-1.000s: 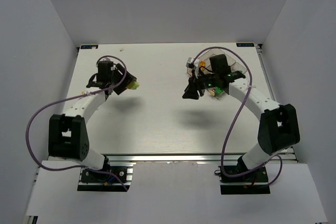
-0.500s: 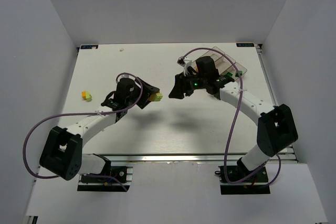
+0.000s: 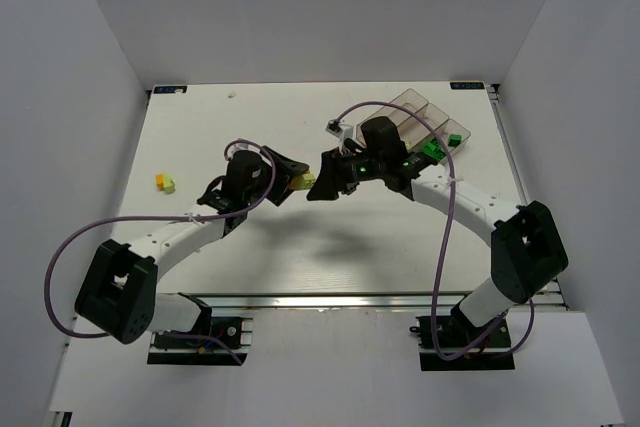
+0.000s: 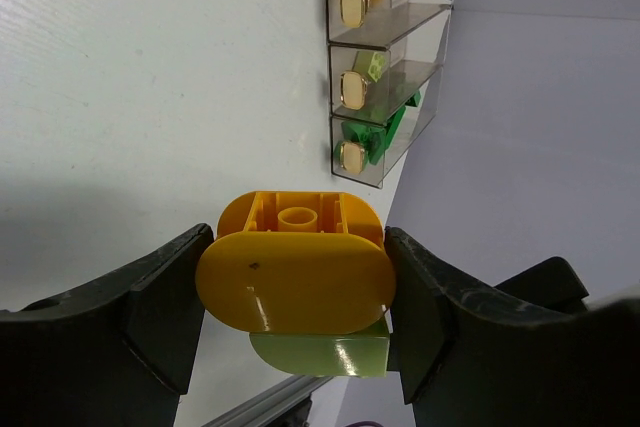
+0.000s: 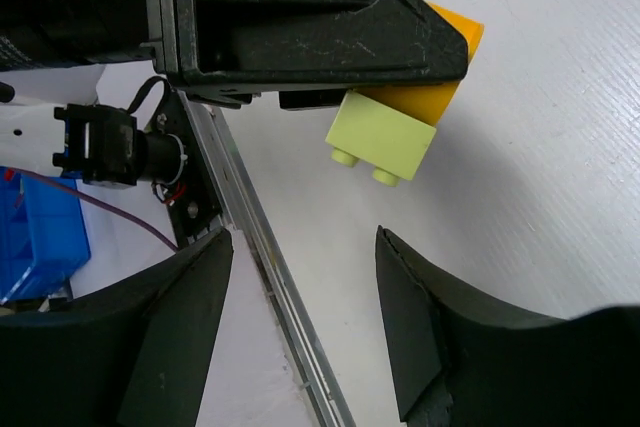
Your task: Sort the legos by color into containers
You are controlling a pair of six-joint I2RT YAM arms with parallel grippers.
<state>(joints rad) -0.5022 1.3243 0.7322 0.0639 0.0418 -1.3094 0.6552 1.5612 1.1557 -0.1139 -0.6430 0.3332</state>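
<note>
Two legos [image 3: 303,179] hang above the surface [image 3: 300,127], well short of the containers [image 3: 415,107]: an orange brick [image 4: 293,282] clamped in the left tool [image 3: 292,175], a lime brick [image 5: 380,135] stuck to it. The right tool [image 5: 300,282] gapes wide and empty just beside them. Risk now: a crooked pull on the lime one could twist both loose and drop them.

Left wrist view: the orange-yellow rounded plastic brick [image 4: 293,282] between the jaws of the left gripper [image 4: 297,247] covers most of the pale lime green studded brick [image 4: 320,355] under it. Far beyond the jaws, the three joined clear smoky plastic bins [image 4: 385,67] are clipped by the top edge; their bricks are orange, lime and green. Right wrist view: ahead of the jaws of the right gripper [image 5: 305,237], one black finger [image 5: 300,17] hides all but a corner of the orange-yellow brick.
</note>
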